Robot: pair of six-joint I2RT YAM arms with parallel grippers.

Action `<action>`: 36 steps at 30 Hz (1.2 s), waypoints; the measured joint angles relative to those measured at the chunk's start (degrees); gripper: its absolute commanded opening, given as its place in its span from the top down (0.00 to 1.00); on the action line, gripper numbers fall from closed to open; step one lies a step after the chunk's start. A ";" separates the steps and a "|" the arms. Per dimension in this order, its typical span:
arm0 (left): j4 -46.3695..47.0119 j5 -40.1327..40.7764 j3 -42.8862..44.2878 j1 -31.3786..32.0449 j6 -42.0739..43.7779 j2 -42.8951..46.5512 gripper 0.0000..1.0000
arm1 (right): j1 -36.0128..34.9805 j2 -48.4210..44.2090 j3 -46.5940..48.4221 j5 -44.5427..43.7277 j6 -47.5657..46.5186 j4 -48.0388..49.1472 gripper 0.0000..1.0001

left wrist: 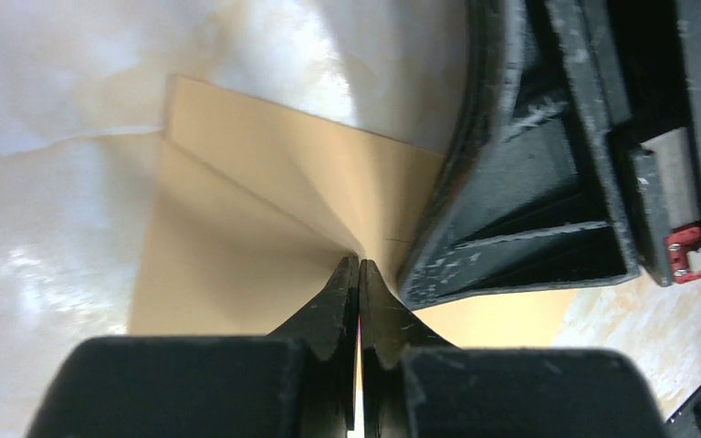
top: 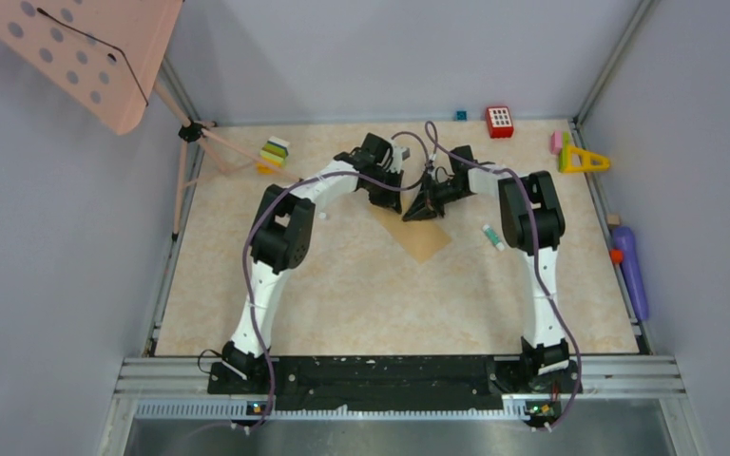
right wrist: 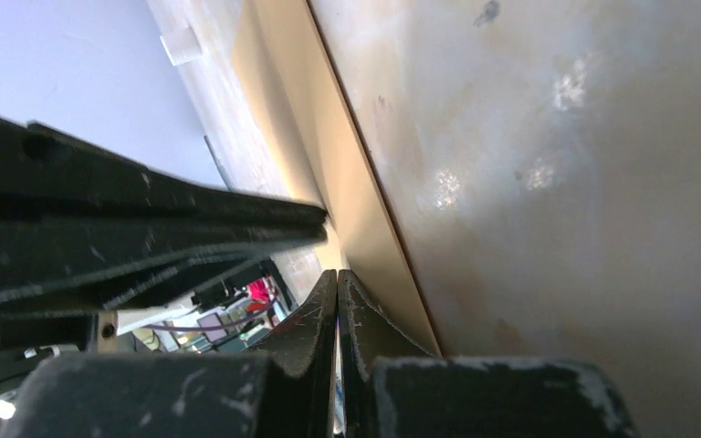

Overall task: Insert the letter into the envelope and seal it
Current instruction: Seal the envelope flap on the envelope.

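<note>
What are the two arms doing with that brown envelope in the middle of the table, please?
Both arms are working on the tan envelope lying on the table. The left gripper is shut, its tips at the point of the triangular flap; whether it pinches or only presses is unclear. The right gripper, also shut, sits close beside it at the envelope's edge. No letter is in view; it may be inside.

You can see the envelope [left wrist: 265,210] is matt tan kraft paper, smooth apart from its creases. The table [left wrist: 46,91] beneath looks glossy and marbled, catching glare, while the left gripper [left wrist: 359,265] is matt black plastic, scuffed pale.
</note>
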State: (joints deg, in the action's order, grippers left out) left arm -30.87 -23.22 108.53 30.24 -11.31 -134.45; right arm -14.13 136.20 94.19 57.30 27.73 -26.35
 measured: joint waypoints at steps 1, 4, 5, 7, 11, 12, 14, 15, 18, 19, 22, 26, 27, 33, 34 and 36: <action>-0.02 -0.07 0.00 -0.33 -0.13 0.04 0.95 | 0.00 0.00 0.00 0.00 0.00 0.00 1.00; 0.02 -0.55 0.00 -2.34 -0.24 0.22 0.94 | 0.00 0.00 -0.02 -0.02 -0.02 -0.02 1.00; 0.15 -0.85 0.00 -3.02 -0.37 0.31 0.93 | 0.00 0.00 -0.02 -0.02 -0.04 -0.02 1.00; 0.96 -1.97 0.00 -4.61 -0.76 0.46 0.93 | 0.00 0.00 -0.07 -0.02 -0.04 -0.02 1.00; 2.16 -4.02 0.35 -6.91 -1.64 0.46 0.93 | 0.02 0.00 -0.22 0.02 -0.11 0.13 1.00; 2.16 -4.48 0.63 -7.06 -1.99 0.46 0.92 | 0.04 -0.04 -0.44 0.11 -0.13 0.31 1.00; 2.64 -6.14 1.75 -7.08 -3.04 0.42 0.92 | 0.07 -0.04 -0.46 0.20 -0.17 0.42 1.00; 3.15 -7.08 2.27 -6.93 -3.72 0.42 0.92 | 0.07 -0.04 -0.46 0.20 -0.17 0.42 1.00; 5.49 -10.16 3.65 -6.40 -5.55 0.33 0.92 | 0.07 -0.04 -0.46 0.22 -0.22 0.42 1.00; 5.88 -10.91 4.24 -6.16 -6.16 0.13 0.92 | 0.07 -0.04 -0.48 0.22 -0.24 0.42 1.00; 6.21 -11.37 5.64 -5.64 -6.78 -0.92 0.94 | 0.13 -0.09 -0.79 0.42 -0.26 0.81 1.00; 4.94 -9.44 6.56 -4.90 -6.73 -3.13 0.95 | 0.15 -0.09 -0.83 0.63 -0.22 1.07 1.00; 4.33 -8.68 6.56 -4.76 -6.69 -3.72 0.95 | 0.15 -0.09 -0.83 0.63 -0.20 1.09 1.00; 1.97 -7.23 6.86 -4.50 -6.71 -5.86 0.97 | 0.15 -0.09 -0.83 0.70 -0.15 1.16 1.00; 1.75 -7.10 6.99 -4.44 -6.67 -5.86 0.97 | 0.15 -0.09 -0.83 0.70 -0.15 1.18 1.00; 1.14 -6.43 7.45 -4.24 -6.58 -5.97 0.98 | 0.15 -0.09 -0.83 0.72 -0.11 1.20 1.00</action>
State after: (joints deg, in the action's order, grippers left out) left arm -29.74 -29.65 115.98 26.00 -17.89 -140.42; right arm -13.98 136.11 93.36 58.02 27.62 -25.15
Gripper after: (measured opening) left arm 0.033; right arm 0.001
